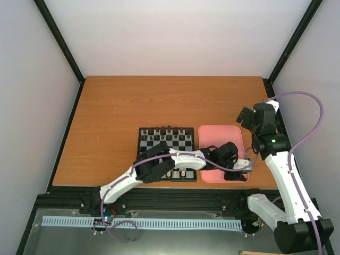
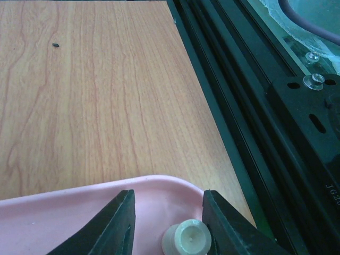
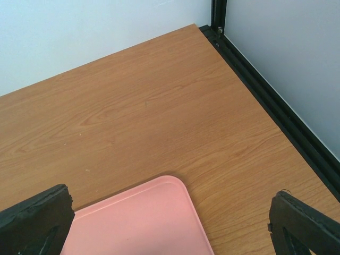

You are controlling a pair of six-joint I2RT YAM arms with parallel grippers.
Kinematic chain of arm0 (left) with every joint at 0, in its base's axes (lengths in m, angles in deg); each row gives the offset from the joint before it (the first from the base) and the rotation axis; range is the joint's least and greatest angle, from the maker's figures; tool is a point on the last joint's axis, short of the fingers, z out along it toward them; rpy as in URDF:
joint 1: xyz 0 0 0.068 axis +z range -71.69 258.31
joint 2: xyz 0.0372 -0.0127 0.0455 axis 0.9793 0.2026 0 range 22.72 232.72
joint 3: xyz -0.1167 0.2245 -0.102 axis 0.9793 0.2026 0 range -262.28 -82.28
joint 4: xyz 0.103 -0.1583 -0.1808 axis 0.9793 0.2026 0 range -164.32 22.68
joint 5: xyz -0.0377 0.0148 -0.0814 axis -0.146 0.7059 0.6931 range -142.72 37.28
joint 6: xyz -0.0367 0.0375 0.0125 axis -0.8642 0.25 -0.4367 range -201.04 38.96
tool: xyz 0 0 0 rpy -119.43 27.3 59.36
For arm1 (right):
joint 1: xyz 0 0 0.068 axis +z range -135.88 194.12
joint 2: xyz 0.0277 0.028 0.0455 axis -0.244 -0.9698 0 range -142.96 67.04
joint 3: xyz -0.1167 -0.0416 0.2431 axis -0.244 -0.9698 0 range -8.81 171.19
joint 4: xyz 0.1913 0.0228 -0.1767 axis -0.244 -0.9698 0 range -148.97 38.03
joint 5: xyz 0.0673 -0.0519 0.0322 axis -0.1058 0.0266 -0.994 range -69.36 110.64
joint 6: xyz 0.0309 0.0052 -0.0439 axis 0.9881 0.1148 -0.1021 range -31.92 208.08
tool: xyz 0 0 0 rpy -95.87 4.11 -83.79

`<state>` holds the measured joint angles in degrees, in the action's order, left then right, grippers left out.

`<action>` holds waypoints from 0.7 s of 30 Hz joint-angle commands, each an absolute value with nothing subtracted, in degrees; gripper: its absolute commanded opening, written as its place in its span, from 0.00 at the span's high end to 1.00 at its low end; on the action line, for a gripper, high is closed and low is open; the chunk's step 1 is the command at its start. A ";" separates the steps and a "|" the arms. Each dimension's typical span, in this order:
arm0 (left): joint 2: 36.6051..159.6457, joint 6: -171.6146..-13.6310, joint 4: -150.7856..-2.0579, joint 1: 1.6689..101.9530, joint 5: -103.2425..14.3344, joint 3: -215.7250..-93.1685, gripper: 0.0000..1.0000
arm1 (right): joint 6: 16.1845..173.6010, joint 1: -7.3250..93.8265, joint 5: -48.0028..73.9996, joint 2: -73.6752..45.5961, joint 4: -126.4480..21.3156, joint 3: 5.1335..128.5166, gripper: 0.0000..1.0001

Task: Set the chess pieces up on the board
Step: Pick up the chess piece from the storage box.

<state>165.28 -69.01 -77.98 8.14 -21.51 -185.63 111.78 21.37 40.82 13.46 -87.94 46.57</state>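
Tool on left arm (image 2: 167, 197) straddled cream chess piece (image 2: 187, 239) in pink tray (image 2: 64, 218) corner, part-open, not yet clamped. Needed centring, soft squeeze, straight lift toward board (image 1: 183, 149). Right tool (image 3: 170, 197) hung wide open, empty.

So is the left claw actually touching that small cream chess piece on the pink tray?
Cannot tell. In the left wrist view the cream chess piece sits between the left gripper's fingers; one side shows bare pink tray, the other looks flush but unclear.
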 commanded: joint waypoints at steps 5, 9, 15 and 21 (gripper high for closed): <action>166.16 -68.70 -77.51 7.55 -21.43 -188.16 0.65 | 111.46 21.00 41.73 14.30 -86.39 45.86 0.00; 165.90 -68.44 -77.33 7.51 -21.82 -188.02 0.70 | 111.43 20.98 41.82 14.47 -86.36 45.86 0.00; 165.79 -68.17 -77.13 7.45 -22.28 -188.09 0.82 | 111.37 20.98 41.82 14.48 -86.45 45.95 0.00; 165.53 -67.32 -75.88 7.31 -23.79 -188.22 0.99 | 111.38 20.91 41.74 14.57 -86.34 45.86 0.00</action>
<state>165.28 -68.57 -77.28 8.05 -22.80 -186.17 111.74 21.37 40.82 13.46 -87.72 46.22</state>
